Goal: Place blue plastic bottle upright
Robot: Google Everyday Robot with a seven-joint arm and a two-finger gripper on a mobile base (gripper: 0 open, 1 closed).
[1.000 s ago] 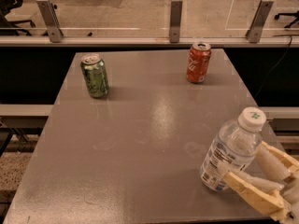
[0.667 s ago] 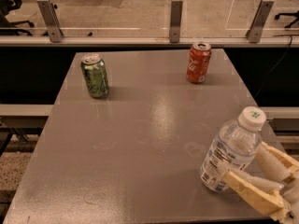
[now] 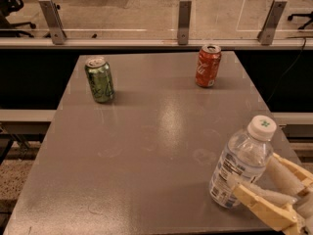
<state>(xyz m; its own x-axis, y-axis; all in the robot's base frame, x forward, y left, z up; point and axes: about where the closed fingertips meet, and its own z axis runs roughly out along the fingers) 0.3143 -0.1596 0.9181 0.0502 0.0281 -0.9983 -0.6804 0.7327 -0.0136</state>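
Note:
The blue plastic bottle (image 3: 240, 166) is clear with a pale label and a white cap bearing a green mark. It stands nearly upright, leaning slightly right, on the grey table (image 3: 146, 146) near its front right corner. My gripper (image 3: 255, 179) comes in from the lower right. Its tan fingers (image 3: 261, 203) sit on either side of the bottle's lower body and are opening. One finger is in front of the bottle, the other behind it to the right.
A green can (image 3: 100, 79) stands upright at the back left of the table. A red can (image 3: 208, 65) stands upright at the back right. A glass barrier with metal posts (image 3: 184, 15) runs behind the table. The table's right edge is close to the gripper.

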